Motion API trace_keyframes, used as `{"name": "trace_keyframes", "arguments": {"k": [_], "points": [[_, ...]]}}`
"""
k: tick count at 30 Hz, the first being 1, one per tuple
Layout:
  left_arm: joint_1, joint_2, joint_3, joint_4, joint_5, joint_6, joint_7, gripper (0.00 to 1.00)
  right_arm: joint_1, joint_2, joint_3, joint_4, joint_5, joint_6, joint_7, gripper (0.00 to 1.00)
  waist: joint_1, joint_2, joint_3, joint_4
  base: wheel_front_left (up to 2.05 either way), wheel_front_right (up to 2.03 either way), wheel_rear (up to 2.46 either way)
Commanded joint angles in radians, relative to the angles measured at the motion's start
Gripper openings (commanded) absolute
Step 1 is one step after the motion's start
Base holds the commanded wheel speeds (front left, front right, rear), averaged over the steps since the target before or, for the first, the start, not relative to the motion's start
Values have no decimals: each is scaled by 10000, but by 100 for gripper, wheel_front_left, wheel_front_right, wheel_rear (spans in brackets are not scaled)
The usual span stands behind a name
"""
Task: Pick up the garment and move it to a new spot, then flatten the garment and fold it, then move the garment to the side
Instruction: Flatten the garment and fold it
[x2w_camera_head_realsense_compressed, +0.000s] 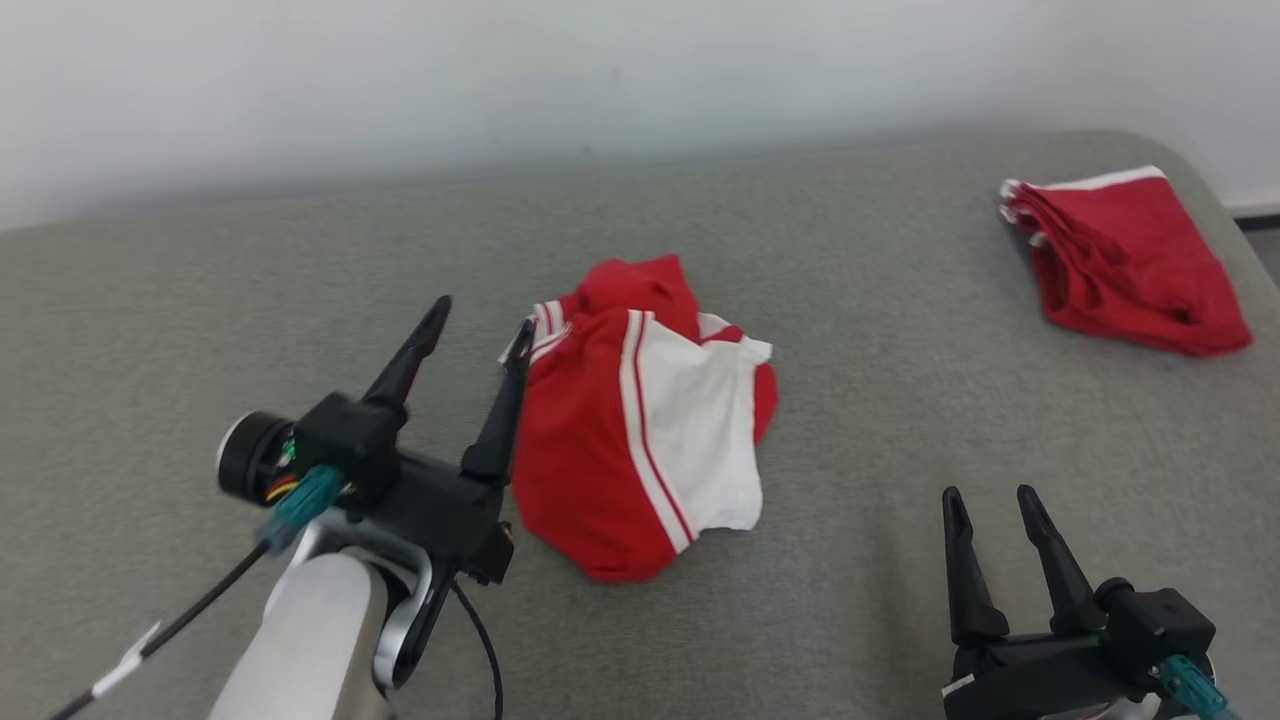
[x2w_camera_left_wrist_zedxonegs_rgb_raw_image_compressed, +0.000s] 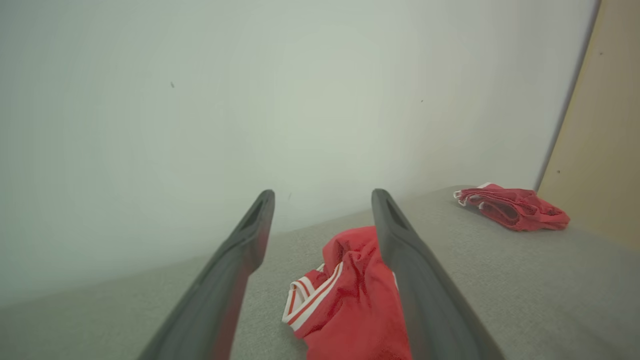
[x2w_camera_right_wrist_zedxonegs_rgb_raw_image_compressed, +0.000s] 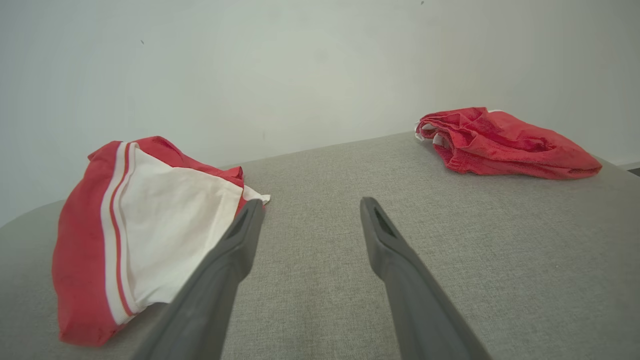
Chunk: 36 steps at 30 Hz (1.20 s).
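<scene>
A red garment with a white panel and white stripes lies crumpled in the middle of the grey padded surface. It also shows in the left wrist view and the right wrist view. My left gripper stands open just left of the garment, its right finger close to the striped edge, nothing between the fingers. My right gripper is open at the lower right, apart from the garment, above bare surface. Each wrist view shows its own two fingers spread with nothing held.
A second red garment lies folded at the far right of the surface, near its rounded edge; it shows in both wrist views. A pale wall runs behind. Bare surface stretches left and in front.
</scene>
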Motion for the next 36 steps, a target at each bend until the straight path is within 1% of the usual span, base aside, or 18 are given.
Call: {"name": "trace_keyframes", "arguments": {"k": [1,8,10,15,16,17,18,23,29,30,36], "points": [[-264,114,-208,177,-66,14,208,100,-117,46,-6,-19,50,-20,-41,100,-1,-1,465,-641,0,0,0],[-1087,514,-939,889,-477,11,984,100,-177,110,-72,-66,129,-20,-42,100,-1,-1,787,-1250,0,0,0],[-1198,638,-1047,1130,-505,12,1271,100,-205,121,-71,-85,155,-20,-43,100,-1,-1,853,-1367,0,0,0],[-1369,795,-1241,1534,-626,12,1600,100,-281,134,-61,-157,189,-20,-43,100,-1,-1,1016,-1566,0,0,0],[-1394,823,-1266,1628,-626,12,1676,90,-287,138,-58,-173,218,-20,-43,100,-1,-1,1037,-1588,0,0,0],[-1402,827,-1311,1712,-654,12,1705,35,-290,138,-54,-181,232,-20,-43,100,-1,-1,1056,-1602,0,0,0],[-1446,838,-1391,1703,-639,12,1645,0,-302,137,-71,-221,262,-20,-43,100,-1,-1,1077,-1612,0,0,0],[-1510,748,-1412,1547,-700,53,1253,0,-182,140,-180,-268,270,-20,-43,100,-1,-1,1015,-1457,0,0,0],[-887,692,-1310,913,-895,270,855,0,-22,137,-211,-196,231,-20,-44,100,-1,-1,764,-857,0,0,0],[-887,692,-1310,913,-895,270,855,0,-22,137,-211,-196,231,-20,-44,100,-1,-1,764,-857,0,0,0],[603,839,-922,51,-1196,794,160,0,51,133,-273,-198,65,-20,-44,100,-1,-1,584,-93,0,0,0]]}}
